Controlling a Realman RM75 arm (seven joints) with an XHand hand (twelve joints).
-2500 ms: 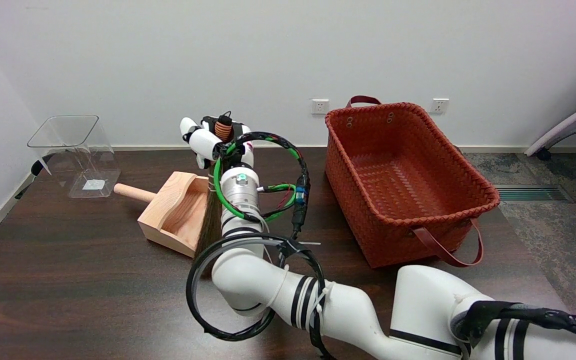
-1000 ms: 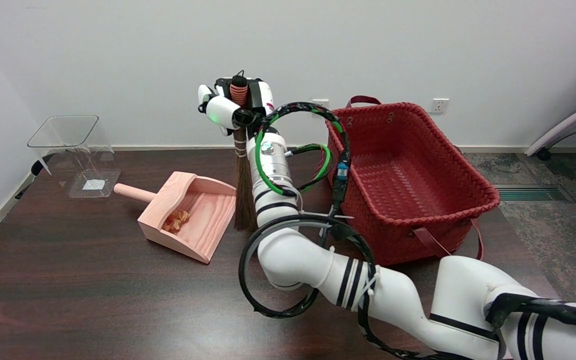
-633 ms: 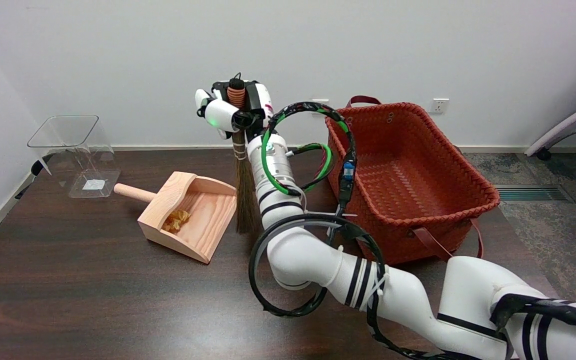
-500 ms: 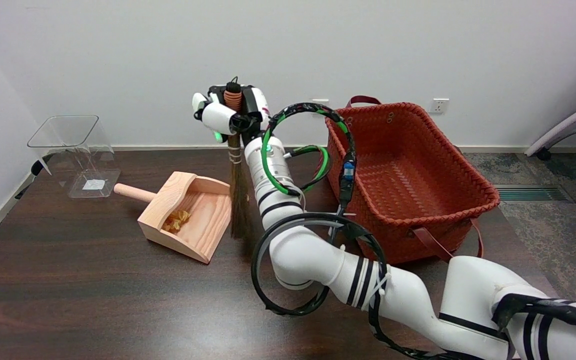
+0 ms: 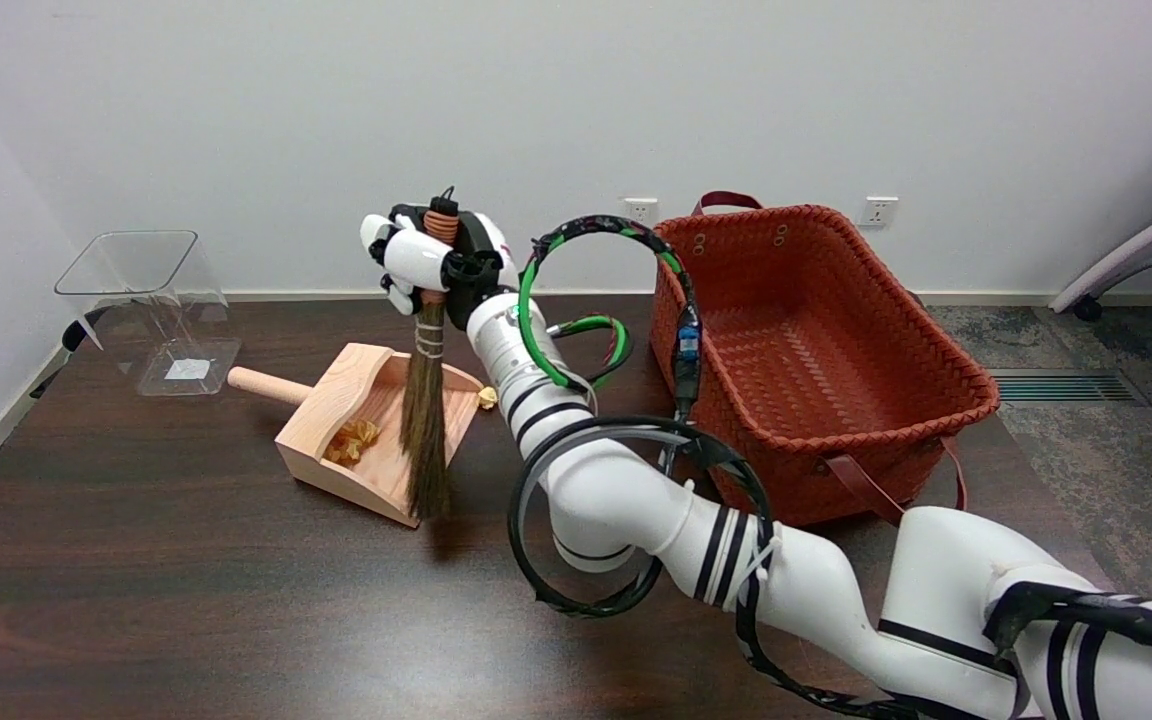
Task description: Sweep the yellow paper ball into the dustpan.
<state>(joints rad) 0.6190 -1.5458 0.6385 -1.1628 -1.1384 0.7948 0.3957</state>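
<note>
Fingers [image 5: 406,262] of our right hand [image 5: 431,258] wrap the broom [image 5: 425,420] handle near its top, and we judge the yellow paper ball [image 5: 487,398] light, crumpled, easily flicked by soft bristles toward the dustpan [image 5: 356,425].

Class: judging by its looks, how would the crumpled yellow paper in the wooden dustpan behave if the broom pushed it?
The yellow paper looks crumpled and small, so probably light. Being lumpy, it would likely tumble rather than roll cleanly across the dustpan.

Right arm reaches across the table
Its right hand [image 5: 428,262], raised at the far end, has fingers wrapped tight.
</note>
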